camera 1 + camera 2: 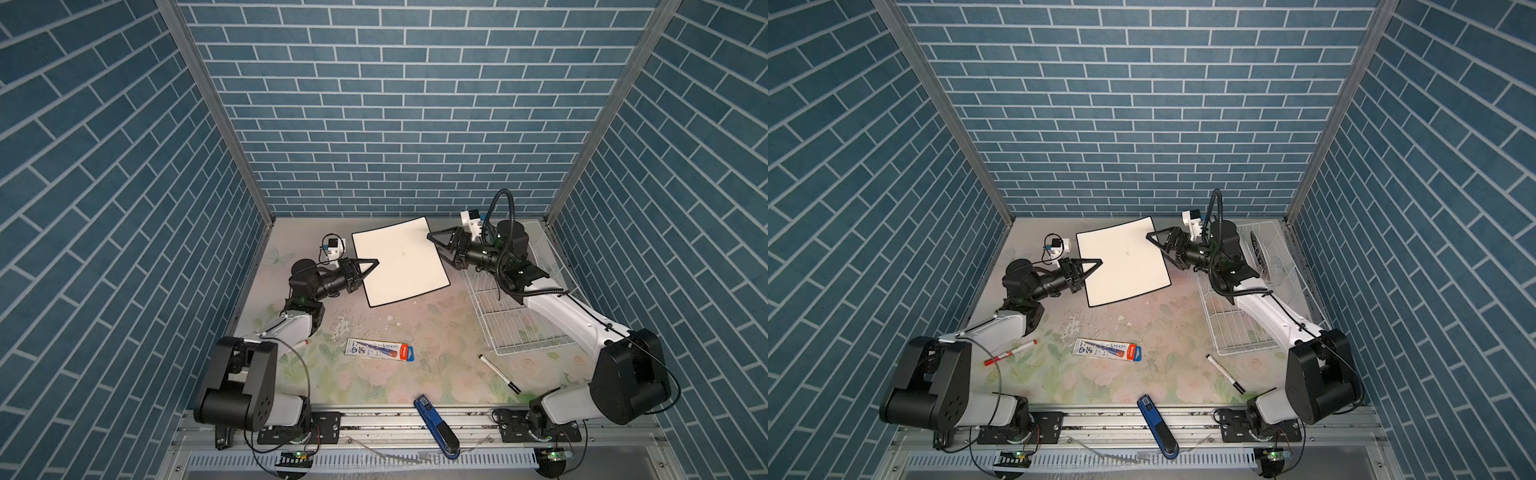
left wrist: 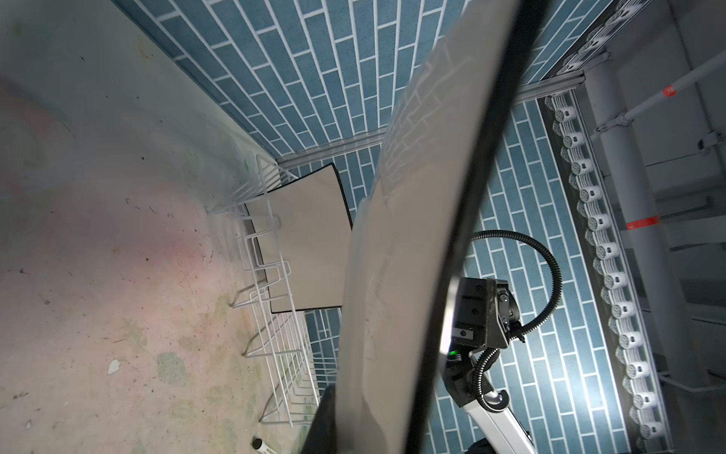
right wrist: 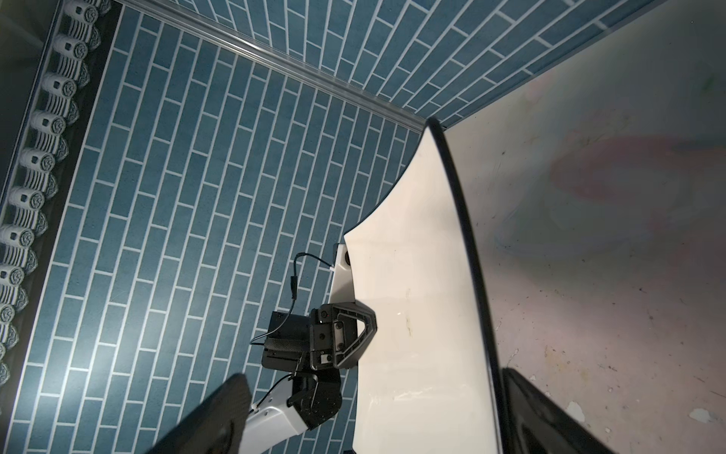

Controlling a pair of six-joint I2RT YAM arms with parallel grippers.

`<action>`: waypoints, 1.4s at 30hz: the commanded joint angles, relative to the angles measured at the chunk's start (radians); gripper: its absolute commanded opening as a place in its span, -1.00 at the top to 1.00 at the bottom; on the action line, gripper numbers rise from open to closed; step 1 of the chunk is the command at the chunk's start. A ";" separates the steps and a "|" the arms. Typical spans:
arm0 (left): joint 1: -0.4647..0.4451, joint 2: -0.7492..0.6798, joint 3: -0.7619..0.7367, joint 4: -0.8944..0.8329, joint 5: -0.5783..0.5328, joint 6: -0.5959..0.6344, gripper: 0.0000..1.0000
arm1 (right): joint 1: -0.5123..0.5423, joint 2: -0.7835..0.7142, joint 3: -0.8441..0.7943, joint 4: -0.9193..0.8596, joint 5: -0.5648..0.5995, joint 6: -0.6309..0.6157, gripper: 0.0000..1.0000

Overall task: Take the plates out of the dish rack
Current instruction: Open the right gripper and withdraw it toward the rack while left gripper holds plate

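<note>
1. Left tool (image 1: 374, 264): clenched on the left edge of a square white plate (image 1: 401, 259), held above the counter (image 1: 415, 324) near its far edge.
2. Right tool (image 1: 437, 248): released, jaws wide astride the plate's right edge.
3. Dish rack (image 1: 515, 328): at the counter's right edge, another plate (image 2: 310, 243) upright inside.
4. Both arms reach forward, wrists turned toward each other.
</note>
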 commanded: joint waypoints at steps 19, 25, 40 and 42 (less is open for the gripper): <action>0.004 -0.118 0.145 -0.525 -0.166 0.380 1.00 | -0.101 -0.331 0.013 -0.456 0.137 -0.273 -0.98; 0.001 -0.133 0.150 -0.570 -0.272 0.363 1.00 | -0.101 -0.401 -0.064 -0.461 0.157 -0.291 -0.97; 0.004 -0.002 0.324 -0.827 -0.210 0.585 1.00 | -0.101 -0.520 -0.114 -0.567 0.299 -0.260 -0.95; 0.013 0.009 0.345 -0.833 -0.223 0.584 1.00 | -0.100 -0.542 -0.106 -0.594 0.326 -0.255 -0.95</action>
